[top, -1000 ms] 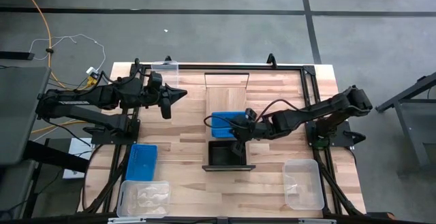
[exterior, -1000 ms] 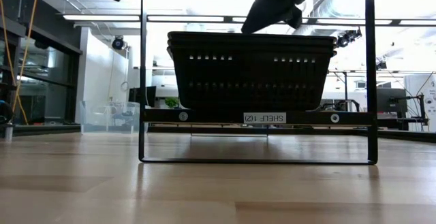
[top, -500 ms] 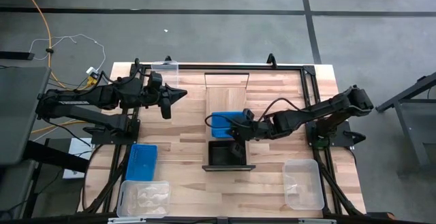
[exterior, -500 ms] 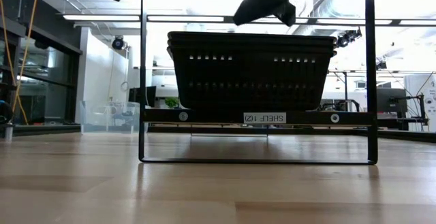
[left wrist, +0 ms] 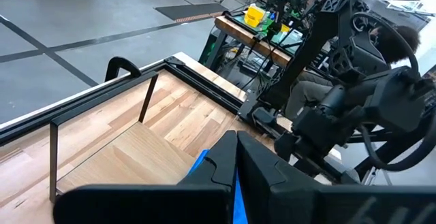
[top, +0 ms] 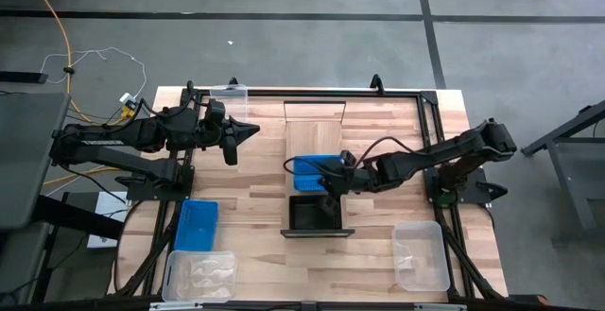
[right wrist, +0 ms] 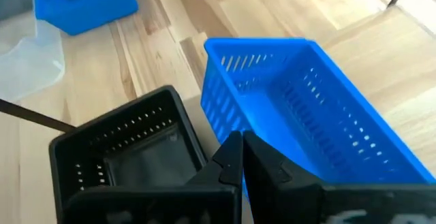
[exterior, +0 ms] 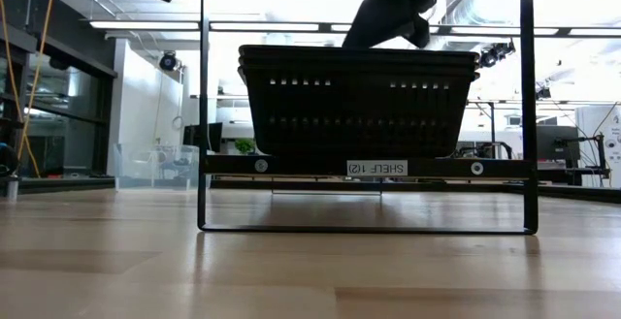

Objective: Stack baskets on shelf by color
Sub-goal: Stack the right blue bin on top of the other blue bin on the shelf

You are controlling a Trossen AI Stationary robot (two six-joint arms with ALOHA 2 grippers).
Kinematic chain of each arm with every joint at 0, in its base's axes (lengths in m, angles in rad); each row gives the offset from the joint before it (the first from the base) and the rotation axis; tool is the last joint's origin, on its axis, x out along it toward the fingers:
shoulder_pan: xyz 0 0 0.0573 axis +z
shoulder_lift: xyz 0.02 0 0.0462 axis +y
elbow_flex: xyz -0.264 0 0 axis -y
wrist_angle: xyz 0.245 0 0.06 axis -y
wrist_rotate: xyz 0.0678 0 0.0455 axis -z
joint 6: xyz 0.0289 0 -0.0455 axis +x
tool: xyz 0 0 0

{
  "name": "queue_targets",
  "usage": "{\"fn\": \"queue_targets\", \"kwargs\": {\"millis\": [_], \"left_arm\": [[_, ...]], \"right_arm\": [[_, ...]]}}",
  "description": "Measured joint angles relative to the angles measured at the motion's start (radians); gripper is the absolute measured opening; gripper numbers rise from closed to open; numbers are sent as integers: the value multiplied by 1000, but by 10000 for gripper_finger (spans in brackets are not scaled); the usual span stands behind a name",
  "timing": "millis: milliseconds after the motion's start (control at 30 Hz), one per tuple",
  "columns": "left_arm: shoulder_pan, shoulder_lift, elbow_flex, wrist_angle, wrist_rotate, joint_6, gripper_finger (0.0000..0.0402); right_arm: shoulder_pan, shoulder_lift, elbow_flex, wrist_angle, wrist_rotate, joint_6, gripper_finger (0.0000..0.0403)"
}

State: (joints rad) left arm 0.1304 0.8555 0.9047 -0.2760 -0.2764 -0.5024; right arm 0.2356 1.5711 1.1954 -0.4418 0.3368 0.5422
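Hovering right pincer (top: 328, 181) above perforated blue basket (top: 312, 169).

On the shelf (top: 315, 122) in the middle of the table (top: 255, 207), one basket (top: 315, 214) sits at the near end, with another basket (top: 312, 170) just behind it. Two more baskets (top: 196, 225) (top: 199, 275) lie at the table's near left corner and one (top: 421, 254) at its near right. A further basket (top: 230, 92) stands at the far left edge.

We see grey concrete floor (top: 284, 37) with dark lines | orange cable (top: 59, 27) at left | bright ceiling lights (exterior: 291, 25) | glass partitions (exterior: 44, 115).
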Motion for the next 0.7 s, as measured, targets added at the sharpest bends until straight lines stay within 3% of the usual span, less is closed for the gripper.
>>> {"fn": "queue_targets", "kwargs": {"millis": [167, 333, 700], "left_arm": [[0, 0, 0, 0, 0, 0, 0], [0, 2, 0, -5, 0, 0, 0], [0, 2, 0, -14, 0, -1, 0]], "right_arm": [[0, 17, 0, -18, -38, 4, 0], [6, 19, 0, 69, -46, -44, 0], [-6, 11, 0, 56, 61, 37, 0]]}}
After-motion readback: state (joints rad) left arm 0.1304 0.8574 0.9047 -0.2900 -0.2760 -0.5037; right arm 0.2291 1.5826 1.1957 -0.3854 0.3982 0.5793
